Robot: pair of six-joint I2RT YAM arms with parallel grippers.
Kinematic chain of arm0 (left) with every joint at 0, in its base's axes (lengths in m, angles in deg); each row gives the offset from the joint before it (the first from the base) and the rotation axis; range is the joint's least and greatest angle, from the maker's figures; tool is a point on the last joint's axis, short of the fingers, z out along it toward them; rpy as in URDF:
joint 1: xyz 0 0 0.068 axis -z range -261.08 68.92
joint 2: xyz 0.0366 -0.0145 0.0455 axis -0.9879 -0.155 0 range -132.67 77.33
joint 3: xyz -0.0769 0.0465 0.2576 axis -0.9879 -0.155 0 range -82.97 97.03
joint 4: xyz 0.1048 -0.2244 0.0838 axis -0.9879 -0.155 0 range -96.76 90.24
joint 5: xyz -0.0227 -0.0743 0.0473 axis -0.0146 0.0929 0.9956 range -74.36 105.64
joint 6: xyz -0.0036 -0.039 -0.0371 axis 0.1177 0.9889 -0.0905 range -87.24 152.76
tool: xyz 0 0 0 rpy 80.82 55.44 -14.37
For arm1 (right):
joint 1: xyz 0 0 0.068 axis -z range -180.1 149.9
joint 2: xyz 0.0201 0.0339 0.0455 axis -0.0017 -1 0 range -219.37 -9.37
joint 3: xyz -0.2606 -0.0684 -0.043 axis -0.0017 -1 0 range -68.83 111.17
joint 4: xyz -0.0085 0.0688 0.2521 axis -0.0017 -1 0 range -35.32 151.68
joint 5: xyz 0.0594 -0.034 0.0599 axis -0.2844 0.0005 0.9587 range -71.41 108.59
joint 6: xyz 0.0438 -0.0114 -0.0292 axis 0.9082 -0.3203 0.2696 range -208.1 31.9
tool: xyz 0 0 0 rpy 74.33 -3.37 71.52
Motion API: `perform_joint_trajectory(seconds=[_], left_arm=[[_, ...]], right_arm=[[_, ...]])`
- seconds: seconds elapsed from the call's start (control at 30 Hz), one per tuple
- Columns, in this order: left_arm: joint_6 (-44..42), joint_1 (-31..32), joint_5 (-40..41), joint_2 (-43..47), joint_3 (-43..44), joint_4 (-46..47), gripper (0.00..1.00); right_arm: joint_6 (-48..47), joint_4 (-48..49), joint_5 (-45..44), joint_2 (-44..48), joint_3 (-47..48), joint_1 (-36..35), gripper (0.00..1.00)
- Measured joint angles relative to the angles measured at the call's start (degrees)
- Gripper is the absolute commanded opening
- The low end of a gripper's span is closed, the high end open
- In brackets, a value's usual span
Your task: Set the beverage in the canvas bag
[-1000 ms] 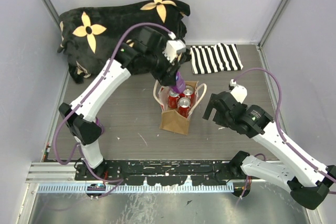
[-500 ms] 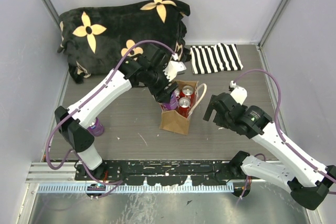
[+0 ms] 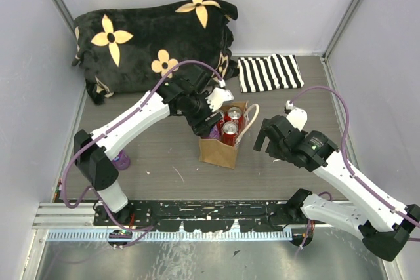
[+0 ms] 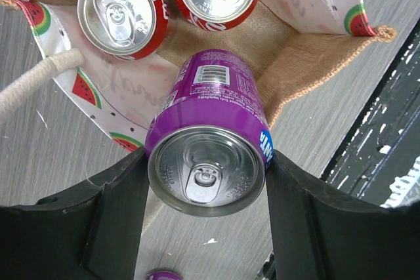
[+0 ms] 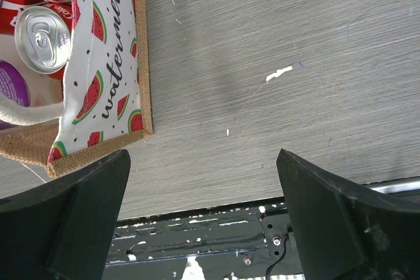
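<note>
Over the bag (image 3: 217, 151) mouth: purple can (image 4: 207, 129), tilted, lower end inside the opening, clamped between the left gripper (image 4: 207, 162) fingers. Two red cans (image 4: 121, 11) stand upright in the bag just beside it. Bag stands upright, handles loose. Right gripper (image 5: 203, 162) sits right of the bag, jaws wide, holding nothing. Well left of the bag: second purple can (image 3: 119, 159). Behind the bag to the right: striped cloth (image 3: 269, 73).
</note>
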Motion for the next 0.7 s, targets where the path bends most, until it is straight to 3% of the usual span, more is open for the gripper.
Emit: perform_joint_trajectory(seconds=[0.7], left_arm=[[2.3,1.7,6.9,-5.8,-3.6,6.4,0.00]], right_arm=[[-0.6,0.0,-0.3,-1.3,0.1,0.0,1.00]])
